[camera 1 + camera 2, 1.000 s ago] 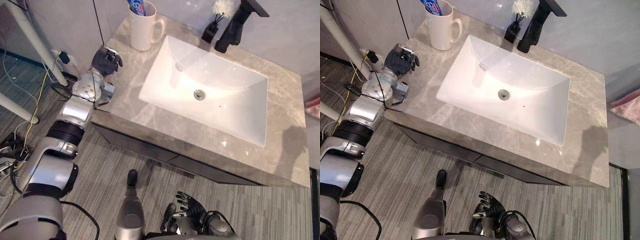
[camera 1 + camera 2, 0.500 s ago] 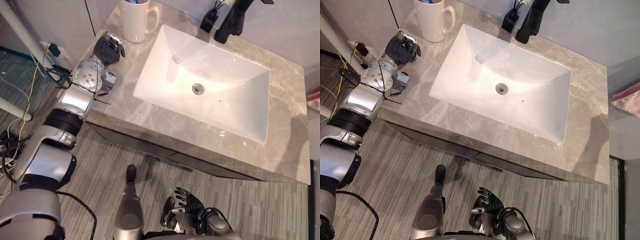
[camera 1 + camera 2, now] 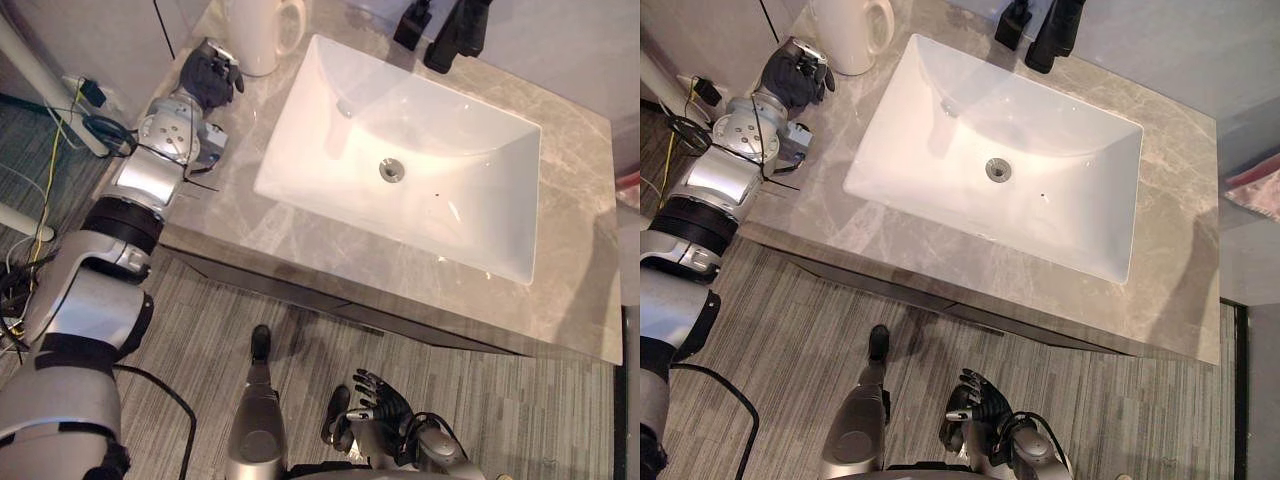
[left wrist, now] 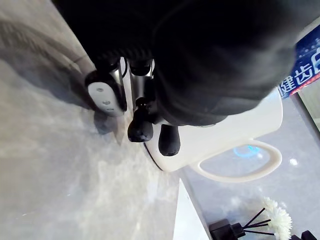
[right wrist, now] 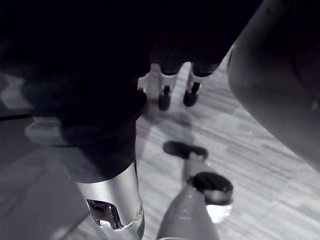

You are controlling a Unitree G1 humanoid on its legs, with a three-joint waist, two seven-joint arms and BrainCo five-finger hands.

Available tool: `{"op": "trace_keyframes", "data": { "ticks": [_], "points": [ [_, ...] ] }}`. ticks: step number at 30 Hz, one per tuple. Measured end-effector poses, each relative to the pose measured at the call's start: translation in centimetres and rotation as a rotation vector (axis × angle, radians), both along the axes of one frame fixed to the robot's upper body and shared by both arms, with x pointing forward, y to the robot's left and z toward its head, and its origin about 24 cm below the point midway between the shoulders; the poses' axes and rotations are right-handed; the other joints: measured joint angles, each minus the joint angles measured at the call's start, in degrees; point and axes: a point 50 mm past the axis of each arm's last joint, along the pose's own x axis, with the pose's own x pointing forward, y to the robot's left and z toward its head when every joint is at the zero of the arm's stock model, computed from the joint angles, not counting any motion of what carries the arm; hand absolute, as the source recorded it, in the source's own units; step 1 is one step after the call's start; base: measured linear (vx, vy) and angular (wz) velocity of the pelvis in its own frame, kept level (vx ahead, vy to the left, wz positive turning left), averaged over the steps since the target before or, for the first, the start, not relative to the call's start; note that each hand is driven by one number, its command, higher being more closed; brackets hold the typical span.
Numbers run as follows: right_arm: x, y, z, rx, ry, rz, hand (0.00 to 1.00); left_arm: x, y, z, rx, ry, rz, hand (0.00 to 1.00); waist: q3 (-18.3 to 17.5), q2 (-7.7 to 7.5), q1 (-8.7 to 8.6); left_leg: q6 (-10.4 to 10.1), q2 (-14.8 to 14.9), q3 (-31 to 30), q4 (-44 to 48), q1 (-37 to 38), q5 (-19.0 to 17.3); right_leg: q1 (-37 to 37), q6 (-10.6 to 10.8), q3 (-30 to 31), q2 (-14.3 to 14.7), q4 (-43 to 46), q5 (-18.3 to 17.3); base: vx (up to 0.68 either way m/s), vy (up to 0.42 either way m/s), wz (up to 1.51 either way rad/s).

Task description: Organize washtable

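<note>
A white mug (image 3: 262, 30) with a blue toothpaste tube (image 4: 305, 65) stands at the back left corner of the grey marble countertop (image 3: 330, 262). My left hand (image 3: 208, 75) hovers over the counter's left edge just short of the mug. Its fingers (image 4: 140, 131) are relaxed and hold nothing, their dark tips close to the mug's base (image 4: 220, 135). A black faucet (image 3: 460, 35) and a small black reed diffuser (image 3: 412, 22) stand behind the white sink basin (image 3: 300, 150). My right hand (image 3: 385, 400) hangs open low over the floor, in front of the cabinet.
The basin takes up most of the counter, leaving narrow marble strips on the left, front and right (image 3: 575, 250). A white pole (image 3: 40, 80) and cables (image 3: 95, 128) lie on the floor to the left. A pink cloth (image 3: 1255, 185) shows at the right edge.
The camera has tilted, sliding the whole washtable upward in view. My left hand has edged a little closer to the mug. The right hand has stayed low.
</note>
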Motion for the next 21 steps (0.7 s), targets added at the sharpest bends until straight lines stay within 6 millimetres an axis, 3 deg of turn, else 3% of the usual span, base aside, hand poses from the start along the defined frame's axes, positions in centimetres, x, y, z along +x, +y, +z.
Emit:
{"op": "trace_keyframes", "data": {
  "ticks": [10, 21],
  "points": [
    [0.2, -0.2, 0.2, 0.002, -0.021, -0.012, 0.00, 0.1, 0.1, 1.3, 0.001, -0.034, 0.017, 1.00, 0.25, -0.03, -1.38, -0.20, 0.00, -0.26, 0.00, -1.16, -0.14, -1.00, 0.00, -0.08, 0.09, 0.02, 0.00, 0.00, -0.003, 0.00],
    [0.3, -0.9, 0.0, -0.009, -0.012, -0.052, 0.00, -0.2, 0.8, 2.3, 0.034, -0.056, 0.037, 1.00, 0.32, -0.16, -1.71, -0.20, 0.05, 0.17, -0.01, -1.89, -0.16, -1.95, -0.03, 0.68, 0.10, -0.20, 0.04, 0.00, -0.005, -0.02]
  ]
}}
